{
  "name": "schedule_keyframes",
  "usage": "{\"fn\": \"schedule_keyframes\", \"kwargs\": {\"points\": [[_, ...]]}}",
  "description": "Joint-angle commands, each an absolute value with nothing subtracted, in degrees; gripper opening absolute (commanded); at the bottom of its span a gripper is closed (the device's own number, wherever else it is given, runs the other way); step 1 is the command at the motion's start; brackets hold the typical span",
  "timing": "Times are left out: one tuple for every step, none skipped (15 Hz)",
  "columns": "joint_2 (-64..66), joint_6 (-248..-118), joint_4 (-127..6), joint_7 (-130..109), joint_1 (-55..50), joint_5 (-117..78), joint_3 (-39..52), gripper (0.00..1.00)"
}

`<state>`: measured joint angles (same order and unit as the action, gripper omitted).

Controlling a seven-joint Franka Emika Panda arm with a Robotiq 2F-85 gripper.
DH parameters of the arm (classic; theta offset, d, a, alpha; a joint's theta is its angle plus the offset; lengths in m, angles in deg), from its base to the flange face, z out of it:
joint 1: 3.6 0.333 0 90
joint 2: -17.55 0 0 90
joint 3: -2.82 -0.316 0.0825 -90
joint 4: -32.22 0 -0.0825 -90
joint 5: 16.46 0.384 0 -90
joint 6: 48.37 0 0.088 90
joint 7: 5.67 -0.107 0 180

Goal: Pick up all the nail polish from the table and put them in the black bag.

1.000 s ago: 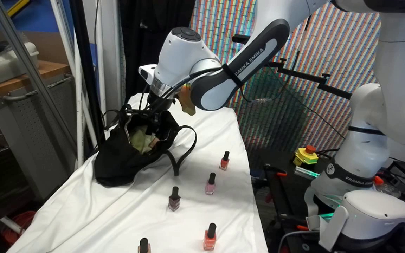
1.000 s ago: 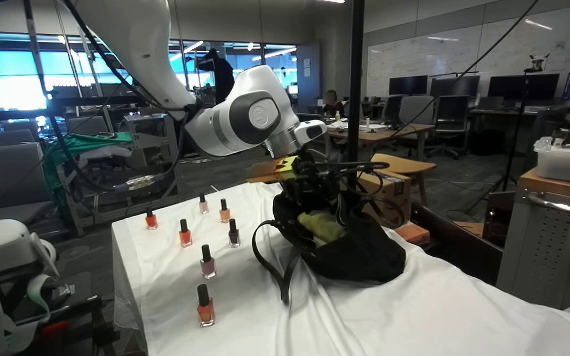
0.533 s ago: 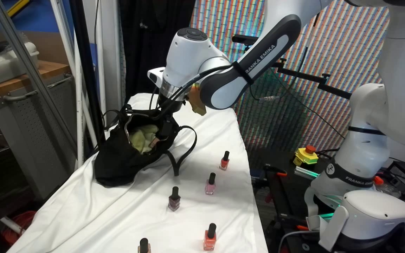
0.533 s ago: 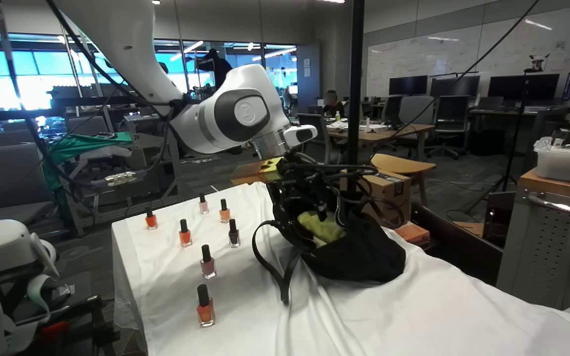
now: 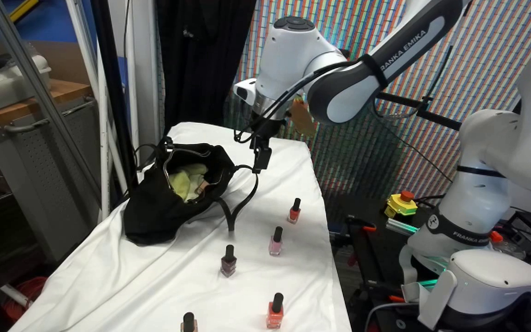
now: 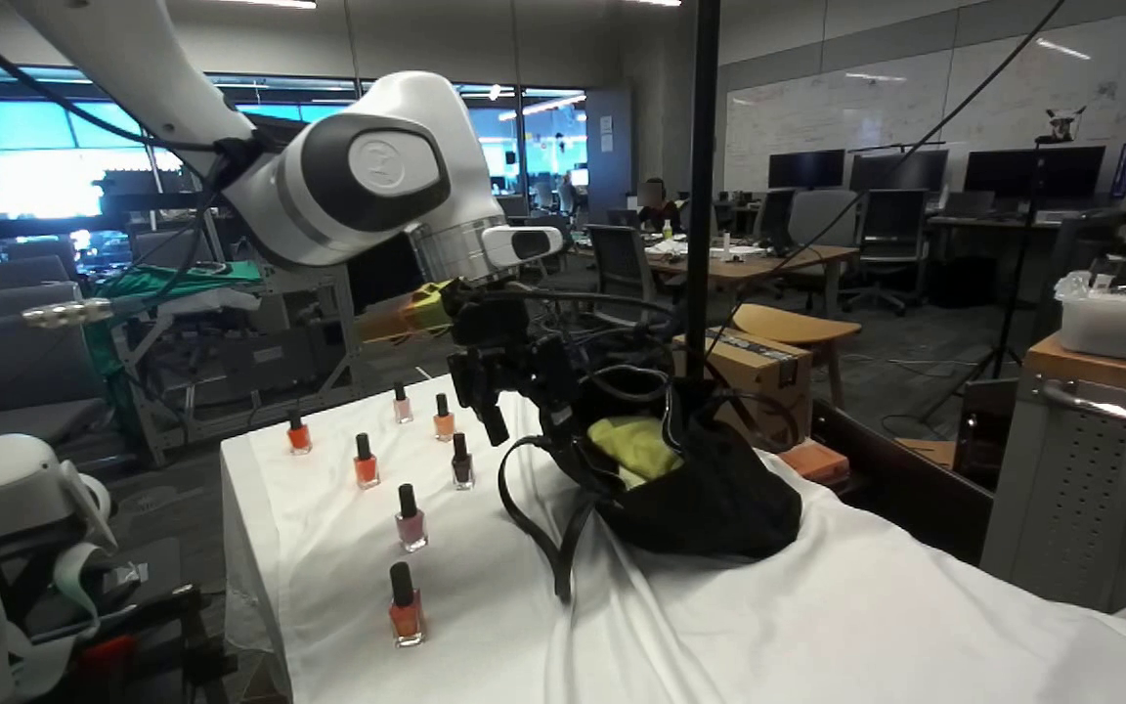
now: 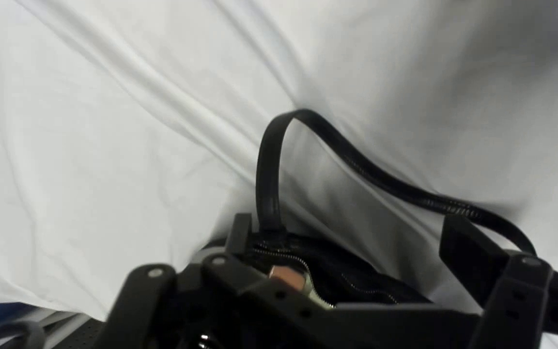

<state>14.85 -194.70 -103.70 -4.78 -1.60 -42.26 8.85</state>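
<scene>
The black bag (image 5: 155, 216) slouches open on the white-draped table (image 5: 122, 290), with yellow-green cloth inside; it also shows in an exterior view (image 6: 710, 513). Several nail polish bottles stand upright beside it: red (image 5: 294, 215), pink (image 5: 275, 247), dark (image 5: 228, 266), orange-red (image 5: 274, 318) and one cut by the frame edge (image 5: 189, 325). More show in an exterior view, such as an orange bottle (image 6: 407, 618). My gripper (image 7: 349, 232) is open and empty, above the table beside the bag's mouth, near a handle. A small pinkish object (image 7: 287, 277) shows in the bag; I cannot tell what it is.
The bag's loop handle (image 7: 269, 169) arches up under my fingers in the wrist view. A black pole (image 6: 703, 176) and a cardboard box (image 6: 758, 376) stand behind the bag. A yellow emergency stop (image 5: 400, 205) sits by the robot base.
My gripper has risen out of the bag's mouth and moved sideways, toward the robot base side. The bag and the bottles have not visibly moved.
</scene>
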Motion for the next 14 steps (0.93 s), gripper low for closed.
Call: {"fn": "schedule_keyframes", "kwargs": {"points": [[22.69,-194.39,-112.21,-5.02,-4.05,-44.11,8.22,1.0],[23.51,-194.49,-113.68,-5.25,-4.62,-44.03,8.16,1.0],[24.02,-194.53,-115.02,-4.93,-5.12,-42.97,8.13,1.0],[24.27,-194.86,-116.26,-5.89,-5.62,-42.7,8.07,1.0],[24.25,-195.5,-117.6,-6.86,-6.11,-42.59,8.03,1.0],[24.21,-195.98,-118.55,-8.68,-6.58,-42.94,7.91,1.0],[24.27,-195.85,-119.46,-8.73,-6.75,-41.72,7.9,1.0],[24.24,-196.3,-120.3,-9.84,-6.98,-41.41,7.86,1.0],[24.08,-197.03,-121.22,-11.06,-7.14,-41.03,7.8,1.0],[23.97,-197.49,-121.96,-11.46,-7.14,-40.33,7.76,1.0],[23.89,-198.13,-122.67,-11.87,-7.04,-39.38,7.7,1.0],[23.9,-198.91,-123.34,-11.51,-6.77,-37.79,7.63,1.0],[23.76,-199.45,-123.79,-11.4,-6.61,-36.3,7.47,1.0],[23.56,-200.16,-124.16,-10.87,-6.42,-34.68,7.29,1.0]]}}
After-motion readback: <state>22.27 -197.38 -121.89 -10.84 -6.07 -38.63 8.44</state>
